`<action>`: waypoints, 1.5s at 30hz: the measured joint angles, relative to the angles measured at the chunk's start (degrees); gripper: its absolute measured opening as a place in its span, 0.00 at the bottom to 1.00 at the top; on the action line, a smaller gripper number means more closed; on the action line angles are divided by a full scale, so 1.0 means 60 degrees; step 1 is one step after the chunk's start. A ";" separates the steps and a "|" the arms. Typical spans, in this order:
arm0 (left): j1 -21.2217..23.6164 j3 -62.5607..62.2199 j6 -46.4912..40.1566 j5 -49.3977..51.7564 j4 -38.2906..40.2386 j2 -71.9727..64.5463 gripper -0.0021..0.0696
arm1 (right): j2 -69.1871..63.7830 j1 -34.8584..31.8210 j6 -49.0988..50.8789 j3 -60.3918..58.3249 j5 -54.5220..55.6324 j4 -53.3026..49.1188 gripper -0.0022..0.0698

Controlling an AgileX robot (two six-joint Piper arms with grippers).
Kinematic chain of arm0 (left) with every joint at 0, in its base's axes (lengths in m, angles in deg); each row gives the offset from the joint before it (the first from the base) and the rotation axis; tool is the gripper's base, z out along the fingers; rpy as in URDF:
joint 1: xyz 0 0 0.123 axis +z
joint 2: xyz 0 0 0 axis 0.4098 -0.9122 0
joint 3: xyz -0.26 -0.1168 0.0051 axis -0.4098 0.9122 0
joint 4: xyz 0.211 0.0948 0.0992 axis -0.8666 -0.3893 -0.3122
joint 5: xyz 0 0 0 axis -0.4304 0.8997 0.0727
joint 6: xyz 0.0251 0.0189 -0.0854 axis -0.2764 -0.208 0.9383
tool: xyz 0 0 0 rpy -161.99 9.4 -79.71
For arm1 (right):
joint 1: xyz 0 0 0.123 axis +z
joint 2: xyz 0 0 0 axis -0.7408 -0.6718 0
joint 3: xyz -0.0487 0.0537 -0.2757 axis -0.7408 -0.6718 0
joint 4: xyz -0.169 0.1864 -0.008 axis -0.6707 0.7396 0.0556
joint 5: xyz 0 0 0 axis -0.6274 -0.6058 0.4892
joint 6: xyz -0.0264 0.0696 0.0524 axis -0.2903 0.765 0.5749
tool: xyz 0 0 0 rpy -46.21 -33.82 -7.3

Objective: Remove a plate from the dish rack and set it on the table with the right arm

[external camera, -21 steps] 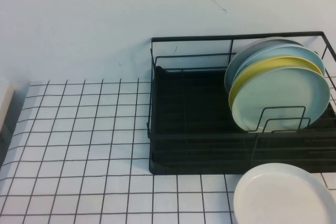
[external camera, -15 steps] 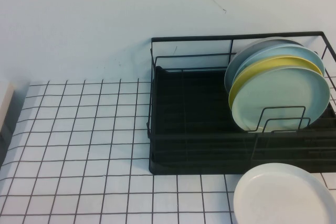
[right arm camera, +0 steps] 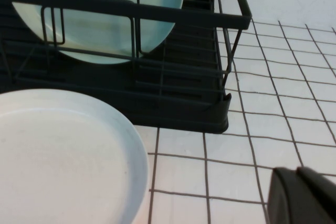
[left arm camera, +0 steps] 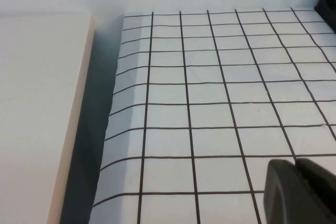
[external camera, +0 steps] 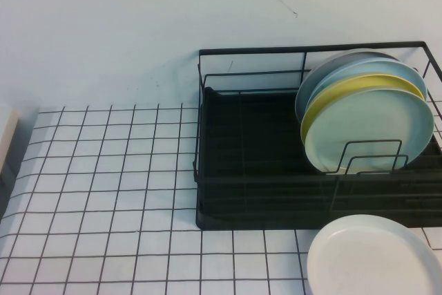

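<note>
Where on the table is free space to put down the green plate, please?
Free: table left of the dish rack. Crowded: the white plate fills the front right, before the rack holding the plate. Right gripper shut beside it; left gripper over the table's left.

honestly nothing's shifted on my end, plate (external camera: 373,132) same spot in the dish rack (external camera: 255,150), white plate (external camera: 373,257) unmoved, no arms came into the high view

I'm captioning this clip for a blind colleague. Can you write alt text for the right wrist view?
A black wire dish rack stands on a white grid-patterned table, holding a pale green plate upright behind its wire loops. A white plate lies flat on the table in front of the rack. The shut right gripper shows at the picture's edge, holding nothing.
</note>
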 joint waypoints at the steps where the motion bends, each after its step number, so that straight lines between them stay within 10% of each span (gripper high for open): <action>1: 0.0000 0.0000 0.0000 0.0000 0.0000 0.0000 0.02 | 0.0000 0.0000 0.0000 0.0000 0.0000 0.0000 0.03; 29: 0.0000 0.0000 0.0000 0.0000 0.0000 0.0000 0.02 | 0.0000 0.0000 0.0000 -0.0058 0.0432 -0.0022 0.03; 45: 0.0000 0.0000 0.0000 0.0000 0.0000 0.0000 0.02 | 0.0000 0.0000 -0.0189 -0.0104 1.0329 0.0003 0.03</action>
